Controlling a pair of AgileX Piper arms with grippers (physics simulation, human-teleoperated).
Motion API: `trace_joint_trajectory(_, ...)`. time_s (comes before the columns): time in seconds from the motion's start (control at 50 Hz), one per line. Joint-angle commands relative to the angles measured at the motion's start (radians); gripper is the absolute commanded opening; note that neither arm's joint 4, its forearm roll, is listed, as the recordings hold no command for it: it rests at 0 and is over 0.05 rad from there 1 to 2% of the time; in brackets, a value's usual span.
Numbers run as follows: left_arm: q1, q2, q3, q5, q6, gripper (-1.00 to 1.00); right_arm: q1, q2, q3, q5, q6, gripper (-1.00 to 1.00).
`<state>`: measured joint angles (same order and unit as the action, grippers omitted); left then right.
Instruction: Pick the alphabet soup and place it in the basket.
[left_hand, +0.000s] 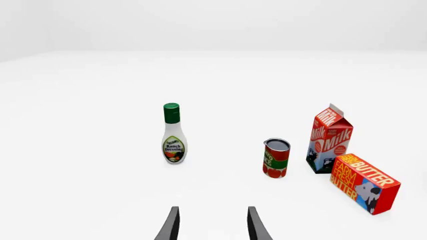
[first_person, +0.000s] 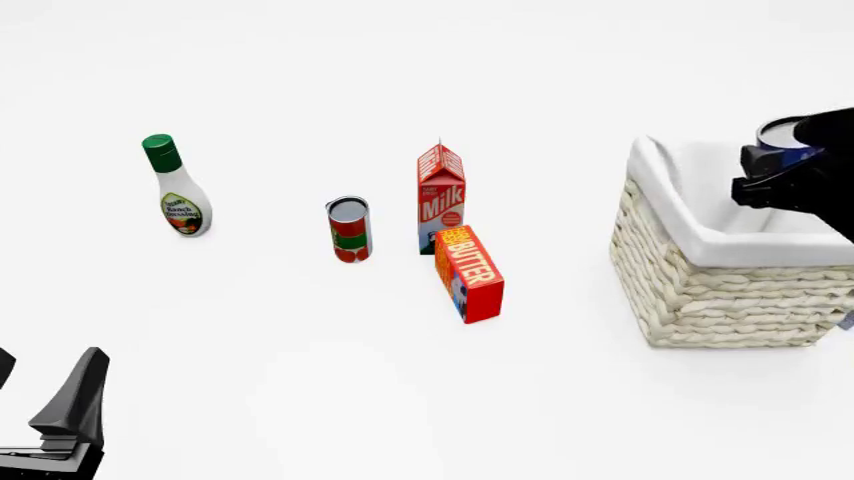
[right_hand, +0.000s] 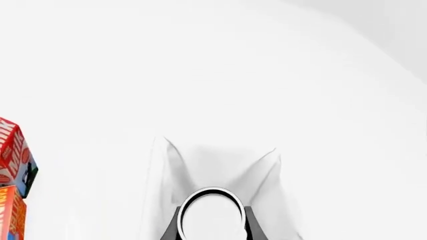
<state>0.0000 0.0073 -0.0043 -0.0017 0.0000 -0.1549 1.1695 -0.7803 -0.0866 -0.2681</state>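
Note:
The alphabet soup (first_person: 785, 131), a small can with a silver top and blue upper label, is held in my right gripper (first_person: 790, 168) above the far right part of the basket (first_person: 715, 291). The basket is cream wicker with a white cloth lining. In the right wrist view the can's round top (right_hand: 212, 214) sits between the dark fingers (right_hand: 171, 231), with the basket's lining (right_hand: 200, 159) beyond it. My left gripper (first_person: 43, 388) is open and empty at the near left; its fingers (left_hand: 172, 225) stand apart in the left wrist view.
A ranch dressing bottle (first_person: 176, 187) stands at the left. A red-and-green can (first_person: 350, 229), a milk carton (first_person: 442, 196) and a butter box (first_person: 470, 272) cluster mid-table, also seen in the left wrist view: bottle (left_hand: 173, 135), can (left_hand: 275, 158), carton (left_hand: 330, 140), box (left_hand: 365, 182).

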Motion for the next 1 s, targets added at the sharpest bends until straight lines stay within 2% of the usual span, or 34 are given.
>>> trace_joint_trajectory(0.02,0.000,0.000,0.000,0.000,0.000,1.00,-0.024,0.020,-0.052,0.065,-0.004,-1.00)
trace_joint_trajectory(0.52,0.000,0.000,0.000,0.000,0.000,1.00,-0.035,0.100,-0.146,0.190,-0.073,-1.00)
trace_joint_trajectory(1.0,0.000,0.000,0.000,0.000,0.000,1.00,-0.022,0.248,-0.230,0.207,-0.095,-1.00)
